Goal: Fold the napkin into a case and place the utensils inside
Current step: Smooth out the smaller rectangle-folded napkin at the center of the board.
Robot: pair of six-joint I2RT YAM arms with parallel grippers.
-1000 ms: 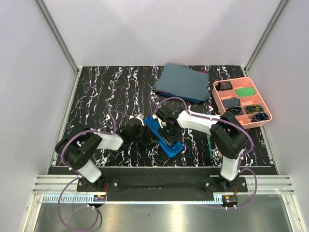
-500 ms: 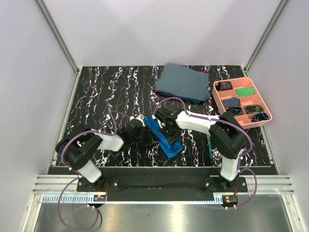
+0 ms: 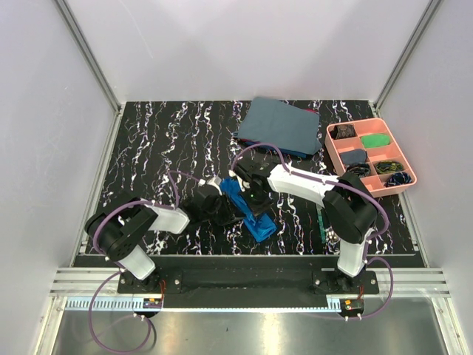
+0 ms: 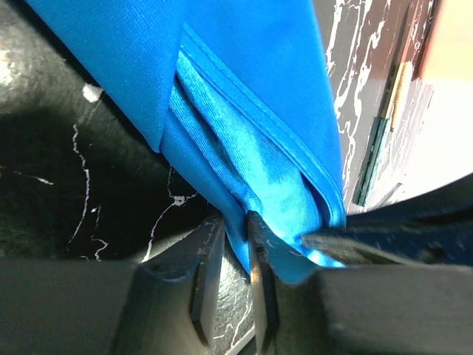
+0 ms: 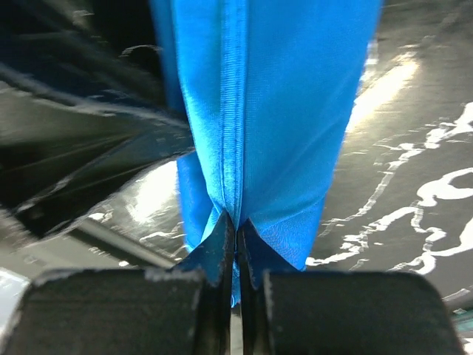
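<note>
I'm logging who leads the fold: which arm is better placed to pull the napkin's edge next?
Probably right: the right gripper is shut on the napkin at its hem; the left gripper straddles a fold, its grip unclear.

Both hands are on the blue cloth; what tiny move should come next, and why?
Probably the right hand should lift its pinched hem of the napkin slightly and fold it over: it is shut on the cloth, the left hand holds another edge, and the utensils lie outside.
</note>
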